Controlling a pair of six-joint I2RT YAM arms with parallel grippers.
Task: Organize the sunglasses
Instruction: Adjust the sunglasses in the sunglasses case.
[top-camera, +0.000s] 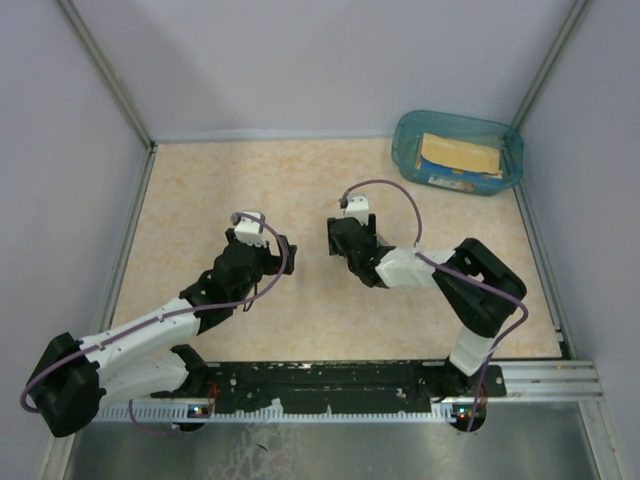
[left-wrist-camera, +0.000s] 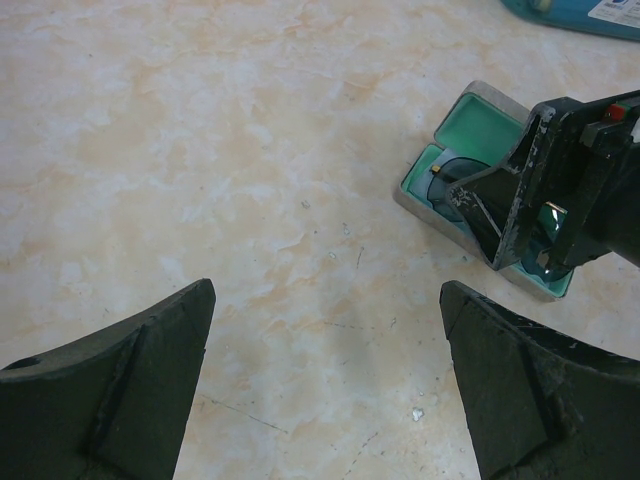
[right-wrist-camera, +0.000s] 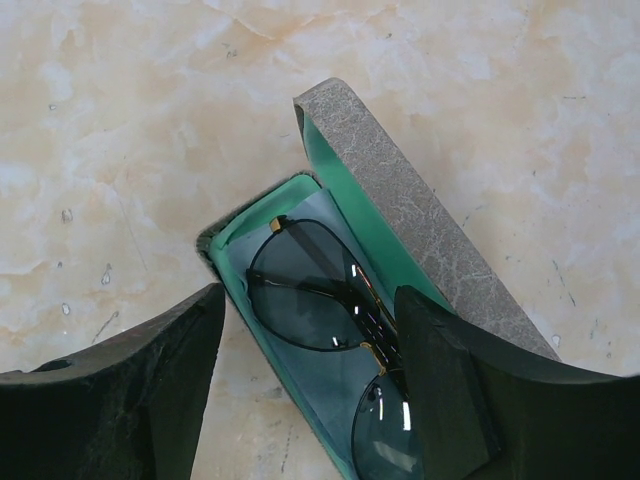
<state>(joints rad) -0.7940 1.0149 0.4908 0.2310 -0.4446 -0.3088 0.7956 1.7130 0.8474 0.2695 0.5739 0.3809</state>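
Note:
The sunglasses (right-wrist-camera: 290, 285), a thin dark wire frame with gold hinges and tinted lenses, lie folded inside the open grey case (right-wrist-camera: 400, 190) with green lining, on a pale blue cloth (right-wrist-camera: 330, 365). My right gripper (right-wrist-camera: 312, 300) hovers open just over them, its left finger outside the case wall and its right finger over the hinge side; nothing is pinched. In the left wrist view the case (left-wrist-camera: 482, 108) lies to the upper right, partly covered by the right gripper. My left gripper (left-wrist-camera: 325, 300) is wide open over bare tabletop. From above, the right gripper (top-camera: 338, 243) hides the case.
A teal plastic bin (top-camera: 402, 140) holding a tan flat box (top-camera: 460, 157) stands at the back right corner. Grey walls and metal rails ring the marbled table. The left gripper (top-camera: 283, 250) faces the right one across a short gap.

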